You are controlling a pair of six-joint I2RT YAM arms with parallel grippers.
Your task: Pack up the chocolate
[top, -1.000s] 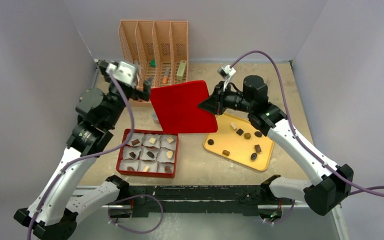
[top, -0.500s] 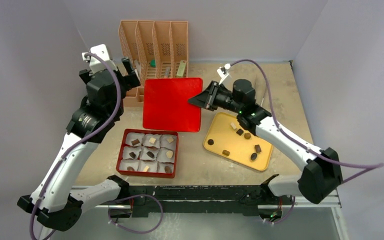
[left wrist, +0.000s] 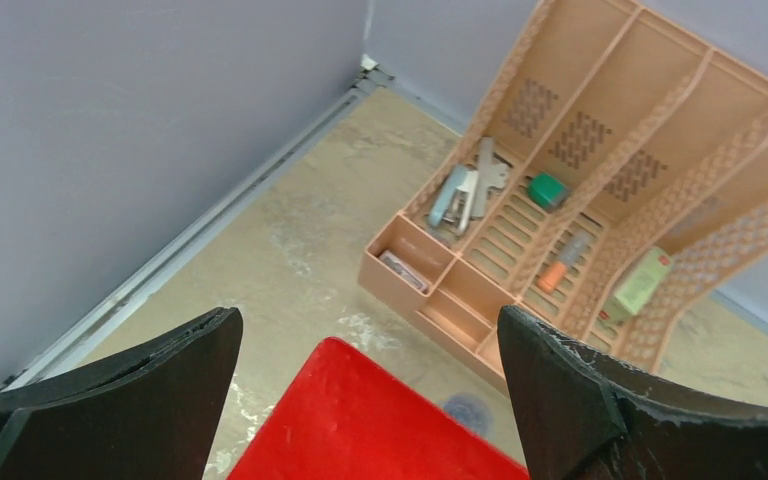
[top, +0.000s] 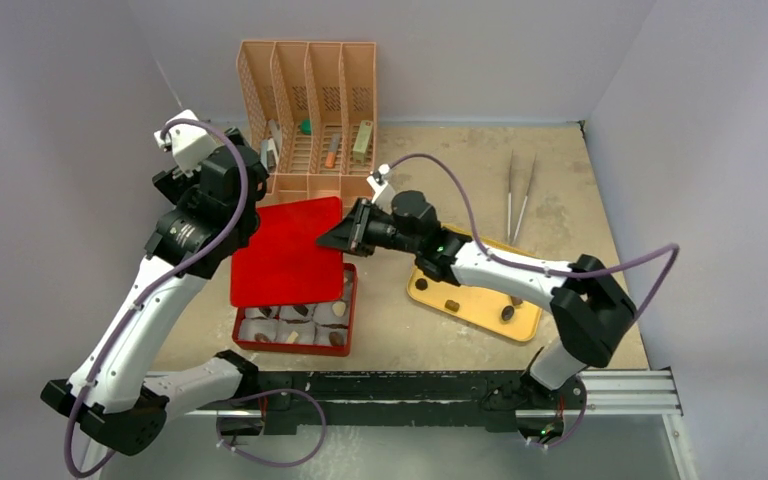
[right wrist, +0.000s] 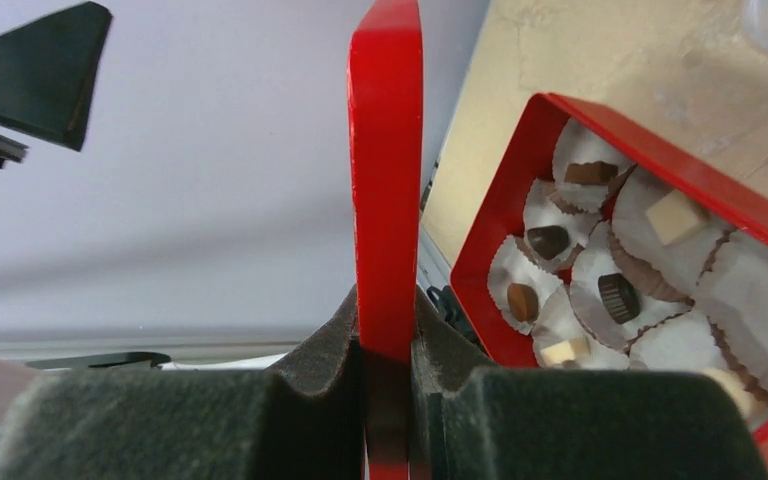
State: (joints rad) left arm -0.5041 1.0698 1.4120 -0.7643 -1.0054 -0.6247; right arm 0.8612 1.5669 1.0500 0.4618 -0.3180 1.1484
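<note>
A: Eyes on the chocolate point(right wrist: 549, 241): dark, tan and cream pieces, one to each white paper cup point(right wrist: 585, 150), all of it sitting in the red box point(top: 293, 349) at the near left of the table point(top: 580, 170).

B: And there's more of it off to the right. A few dark pieces lie loose on the yellow tray point(top: 475, 298), just beside the box.

A: Right above the box is the red lid point(top: 285, 250). From overhead it covers the far rows; only the near cups show.

B: Does it touch the box? I can't tell from here.

A: The right gripper point(right wrist: 388, 350) has it, no doubt. The wrist view shows the lid edge-on, pinched between the two pads at its right side.

B: The left gripper point(left wrist: 365, 325) holds nothing. Its fingers stand wide apart, up by the lid's far left corner.

A: Beyond it stands the peach desk organizer point(top: 310, 100), against the back wall.

B: And a pair of tweezers point(top: 518, 195) lies on the table at far right, its near end right at the yellow tray's far edge.
</note>
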